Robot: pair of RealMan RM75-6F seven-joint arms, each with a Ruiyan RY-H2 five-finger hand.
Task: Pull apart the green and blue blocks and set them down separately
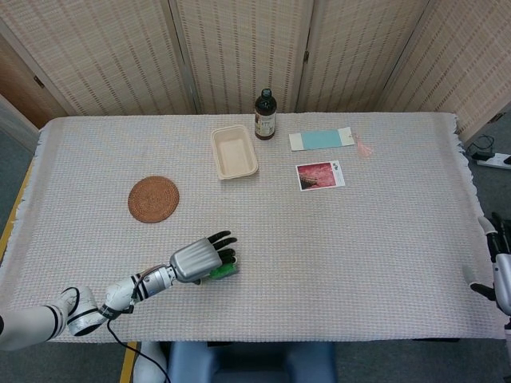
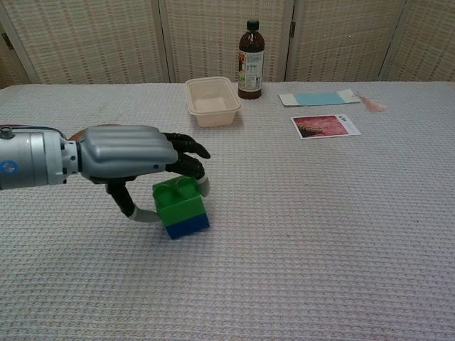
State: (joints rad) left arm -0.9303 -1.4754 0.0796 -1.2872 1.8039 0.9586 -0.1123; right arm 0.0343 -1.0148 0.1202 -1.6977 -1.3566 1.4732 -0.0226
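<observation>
A green block [image 2: 178,197] sits stacked on a blue block [image 2: 186,224] near the table's front left, and the pair is tilted a little. My left hand [image 2: 131,158] comes in from the left and grips the green block, thumb against its left side and only the nearest fingers curled over its back and right. In the head view the left hand [image 1: 198,259] covers most of the stack; only a sliver of the green block [image 1: 224,271] shows. My right hand [image 1: 497,263] hangs past the table's right edge, fingers apart, holding nothing.
A beige tray [image 2: 211,101] and a dark bottle [image 2: 250,60] stand at the back centre. A photo card [image 2: 325,126] and a pale blue card [image 1: 321,139] lie back right. A round woven coaster [image 1: 153,199] lies to the left.
</observation>
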